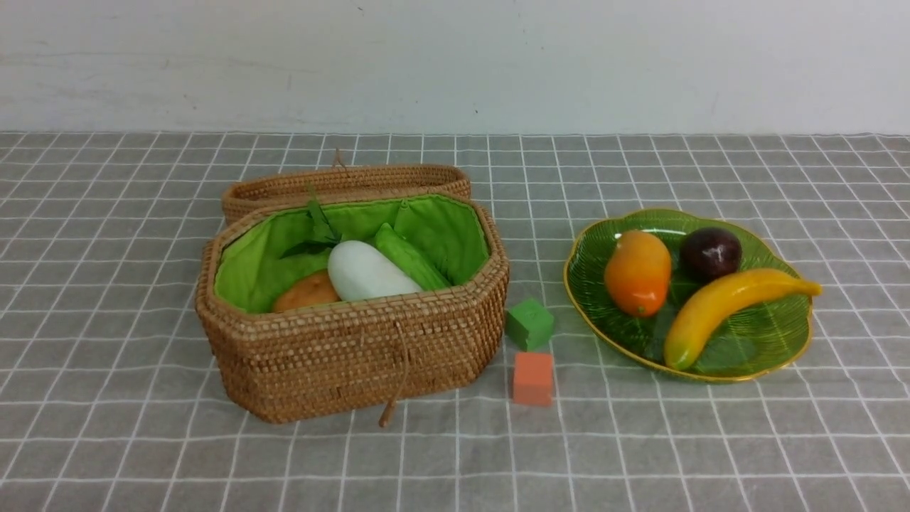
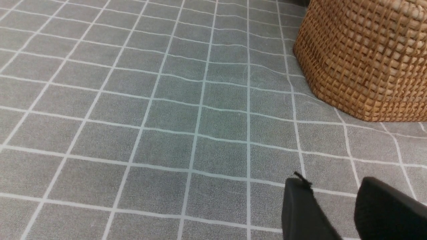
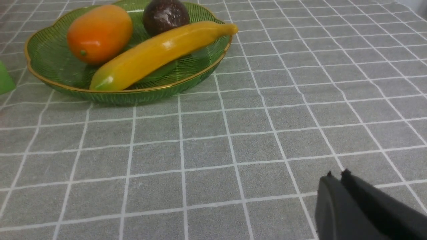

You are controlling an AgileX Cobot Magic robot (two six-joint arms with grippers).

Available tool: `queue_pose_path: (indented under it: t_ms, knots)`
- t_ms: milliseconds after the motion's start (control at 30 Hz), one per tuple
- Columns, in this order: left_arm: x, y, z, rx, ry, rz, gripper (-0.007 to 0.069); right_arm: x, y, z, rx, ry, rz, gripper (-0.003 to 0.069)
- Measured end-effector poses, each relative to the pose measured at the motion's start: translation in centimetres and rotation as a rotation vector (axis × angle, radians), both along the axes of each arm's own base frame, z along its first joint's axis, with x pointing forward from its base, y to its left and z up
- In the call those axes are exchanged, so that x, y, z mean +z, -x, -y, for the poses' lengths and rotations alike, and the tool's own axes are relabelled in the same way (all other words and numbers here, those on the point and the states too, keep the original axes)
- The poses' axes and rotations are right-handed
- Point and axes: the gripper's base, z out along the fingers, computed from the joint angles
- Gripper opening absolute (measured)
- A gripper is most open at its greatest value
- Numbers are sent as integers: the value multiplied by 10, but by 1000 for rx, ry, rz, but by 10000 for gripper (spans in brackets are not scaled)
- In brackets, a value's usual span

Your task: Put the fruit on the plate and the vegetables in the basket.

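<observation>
Two grippers show only in their wrist views. Left gripper (image 2: 332,186): dark fingers (image 2: 300,210) spread, a gap of cloth between them, nothing held; it hangs over bare grey checked tablecloth (image 2: 166,116), near the basket (image 2: 363,60) wall. Right gripper (image 3: 337,178): fingertips pressed together, empty, over open cloth, well apart from the plate (image 3: 50,63).

Basket (image 1: 355,348): brown woven wicker, elongated octagon, bright green lining, lid (image 1: 341,181) folded back behind, cord loop hanging at front. Inside: white oval radish (image 1: 366,274), green ridged gourd (image 1: 409,256) touching it, orange-brown bulb (image 1: 306,291) at the front wall, small green leaves (image 1: 316,231) behind.

Plate (image 1: 768,341): ribbed translucent green, scalloped, thin yellow rim. Holds mango (image 1: 638,272), dark purple-brown ball (image 1: 711,252), banana (image 1: 725,302) lying diagonally, its tip past the rim.

Between basket and plate: green cube (image 1: 530,323), orange cube (image 1: 533,379) just in front of it. Bare cloth lies all along the near side and beyond both outer flanks.
</observation>
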Motion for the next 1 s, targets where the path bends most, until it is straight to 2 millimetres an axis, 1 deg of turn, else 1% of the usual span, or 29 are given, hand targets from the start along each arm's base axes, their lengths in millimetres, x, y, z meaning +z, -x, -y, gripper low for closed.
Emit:
queue_pose_path:
  t_ms: [1000]
  knots:
    - [0, 0, 0, 0, 0, 0, 239, 0, 0, 0, 0, 0, 3, 55]
